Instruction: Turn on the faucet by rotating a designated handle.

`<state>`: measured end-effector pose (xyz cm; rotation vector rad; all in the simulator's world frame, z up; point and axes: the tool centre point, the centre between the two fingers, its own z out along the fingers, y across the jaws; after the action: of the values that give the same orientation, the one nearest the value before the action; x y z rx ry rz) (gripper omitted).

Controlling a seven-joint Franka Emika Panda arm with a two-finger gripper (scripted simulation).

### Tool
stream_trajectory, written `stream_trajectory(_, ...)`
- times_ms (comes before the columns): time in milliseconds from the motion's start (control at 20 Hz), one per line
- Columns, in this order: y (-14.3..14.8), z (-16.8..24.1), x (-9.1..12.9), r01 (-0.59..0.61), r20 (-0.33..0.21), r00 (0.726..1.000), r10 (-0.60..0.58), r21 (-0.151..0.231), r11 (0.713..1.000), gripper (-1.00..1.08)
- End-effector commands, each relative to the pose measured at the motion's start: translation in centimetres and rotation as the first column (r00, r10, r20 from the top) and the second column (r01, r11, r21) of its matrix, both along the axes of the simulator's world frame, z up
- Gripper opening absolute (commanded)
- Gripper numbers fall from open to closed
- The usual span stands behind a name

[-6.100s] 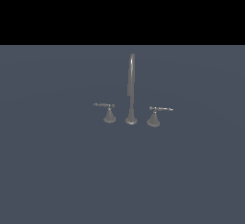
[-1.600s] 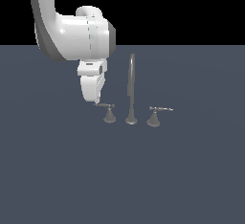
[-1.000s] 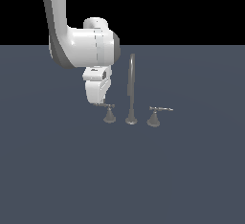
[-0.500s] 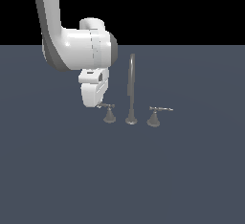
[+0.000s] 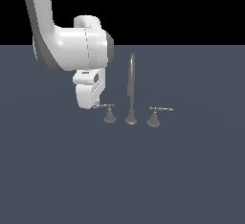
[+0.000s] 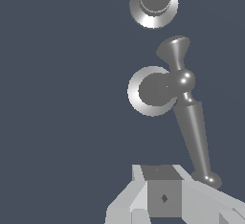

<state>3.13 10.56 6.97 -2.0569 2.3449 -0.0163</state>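
Handle (image 6: 184, 98) lever tip lies just beside claw (image 6: 165, 196).

Seen from the exterior camera: white arm (image 5: 72, 46) bent down from the upper left, pincer (image 5: 94, 105) low at the lever tip of the handle (image 5: 108, 112), fingers hidden behind the white hand body. Just beside on the exterior view's right, arched faucet (image 5: 131, 89) upright on the dark surface (image 5: 122, 180). Further right, twin handle (image 5: 155, 115) with level lever, apart from the arm.

Dim, flat, shadowless render; sharp focus, soft metal highlights
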Motion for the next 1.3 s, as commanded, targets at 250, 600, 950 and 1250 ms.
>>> stream_trajectory(250,-0.6,-0.4,-3.0,0.002,-0.018,1.0,-0.002,-0.006,1.0,-1.0)
stream_trajectory(600,0.2,-0.3,-4.2,-0.014,-0.015,1.0,0.014,0.0,1.0,-1.0)
stream_trajectory(950,-2.5,-0.4,-5.9,-0.005,-0.02,1.0,0.005,-0.004,1.0,-1.0)
stream_trajectory(1250,-4.5,-0.4,-7.2,0.001,-0.023,1.0,-0.001,-0.006,1.0,-1.0)
